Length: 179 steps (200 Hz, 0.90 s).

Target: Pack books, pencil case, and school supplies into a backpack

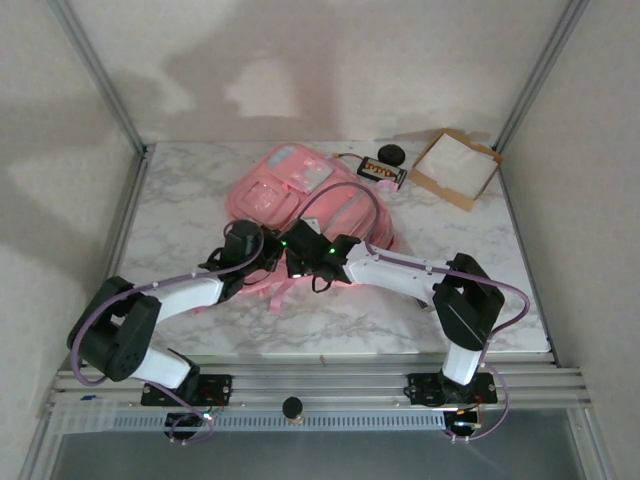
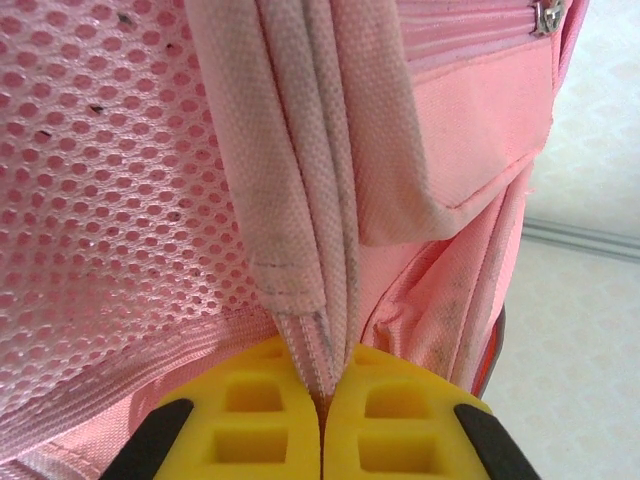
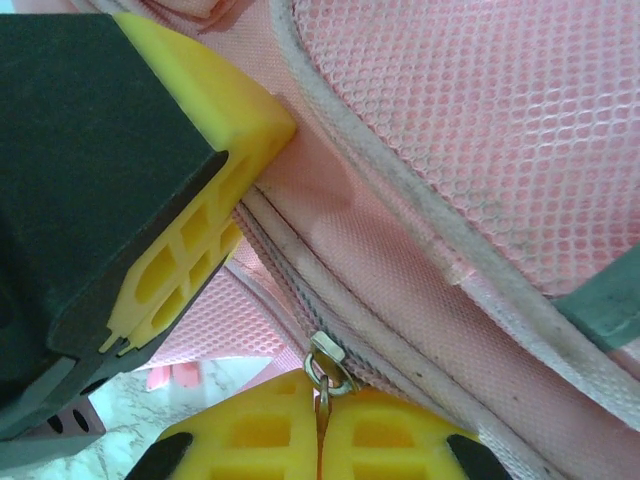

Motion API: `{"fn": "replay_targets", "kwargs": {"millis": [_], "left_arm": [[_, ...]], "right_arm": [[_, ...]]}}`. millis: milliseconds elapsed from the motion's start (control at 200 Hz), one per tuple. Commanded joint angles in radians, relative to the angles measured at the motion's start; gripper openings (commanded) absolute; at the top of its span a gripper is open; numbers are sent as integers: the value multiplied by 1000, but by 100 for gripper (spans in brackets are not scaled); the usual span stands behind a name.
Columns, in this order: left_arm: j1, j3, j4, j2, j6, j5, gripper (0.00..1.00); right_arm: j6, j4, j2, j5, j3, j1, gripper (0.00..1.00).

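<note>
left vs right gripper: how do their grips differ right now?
The left gripper is shut on a fabric seam of the pink backpack, while the right gripper is shut on the metal zipper pull. The left gripper's bite is cloth running up out of the jaws. The right gripper holds only a small ring and tab at its tips. Shared: yellow jaws, both closed, side by side at the backpack's near end.
</note>
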<state>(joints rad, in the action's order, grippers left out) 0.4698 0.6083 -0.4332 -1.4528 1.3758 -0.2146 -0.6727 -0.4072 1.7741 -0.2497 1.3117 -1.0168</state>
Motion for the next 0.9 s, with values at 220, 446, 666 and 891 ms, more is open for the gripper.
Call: {"fn": "replay_targets", "kwargs": {"millis": [220, 446, 666, 891], "left_arm": [[-232, 18, 178, 39, -188, 53, 0], [-368, 68, 232, 8, -288, 13, 0], [-447, 219, 279, -114, -413, -59, 0], [-431, 120, 232, 36, -320, -166, 66]], "right_arm": [[-14, -140, -195, -1, -140, 71, 0], [76, -196, -241, 6, -179, 189, 0], [171, -141, -217, 51, -112, 255, 0], [96, 38, -171, 197, -100, 132, 0]]}}
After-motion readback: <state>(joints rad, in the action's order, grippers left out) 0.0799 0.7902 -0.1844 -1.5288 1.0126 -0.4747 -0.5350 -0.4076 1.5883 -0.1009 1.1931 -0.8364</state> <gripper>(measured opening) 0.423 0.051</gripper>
